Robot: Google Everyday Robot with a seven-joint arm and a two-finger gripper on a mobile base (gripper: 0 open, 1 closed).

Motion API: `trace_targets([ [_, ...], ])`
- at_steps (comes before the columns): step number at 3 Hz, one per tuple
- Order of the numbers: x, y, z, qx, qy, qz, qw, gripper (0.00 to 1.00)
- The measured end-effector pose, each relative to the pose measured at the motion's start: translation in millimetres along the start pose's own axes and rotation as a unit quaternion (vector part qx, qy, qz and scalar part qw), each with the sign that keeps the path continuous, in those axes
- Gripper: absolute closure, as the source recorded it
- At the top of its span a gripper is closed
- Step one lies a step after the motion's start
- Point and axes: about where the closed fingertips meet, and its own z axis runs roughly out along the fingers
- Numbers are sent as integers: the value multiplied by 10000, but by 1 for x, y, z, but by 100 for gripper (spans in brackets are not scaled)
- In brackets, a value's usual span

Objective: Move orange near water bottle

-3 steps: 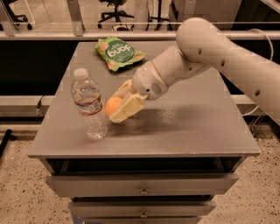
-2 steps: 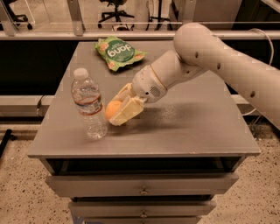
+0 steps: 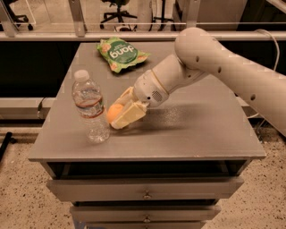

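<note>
Releases the orange (image 3: 113, 113) from the pincer (image 3: 119, 117), centre-left of the frame, just right of the water bottle (image 3: 90, 107). Opening around it with two pale fingers, leaving only the left face showing, turned toward the bottle. Reaches in from the right edge of the frame on a thick white arm (image 3: 214, 62), slanting down and leftward, probably to bring the orange in sideways without sweeping across the bottle. Hangs low over the counter (image 3: 196, 129); cannot tell whether resting on the surface or just above it, nor whether touching the bottle's ribbed wall.

Looks, as a judgement, like the closing stage of the task: near enough already, with only the letting go left to finish. Calls for care there: upright, tall and clear, white-capped, likely light, and so apt to tip at a nudge from orange or finger.

Well apart, at upper centre-left: a green snack bag (image 3: 119, 53), flat near the counter's far edge and out of the way. Grey, matte and plain on top, with drawers (image 3: 145, 190) beneath along the bottom of the frame. Beyond, across the top: a pale rail (image 3: 53, 36) and the wheeled base of an office chair (image 3: 118, 9). Speckled floor (image 3: 18, 192) at lower left.
</note>
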Motion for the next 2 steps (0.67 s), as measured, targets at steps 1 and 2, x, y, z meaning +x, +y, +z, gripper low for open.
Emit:
trace_targets([
  [1,3,-5,1,-18,0,7,10000,0],
  [2,5,-7,0,-14,6,9,10000,0],
])
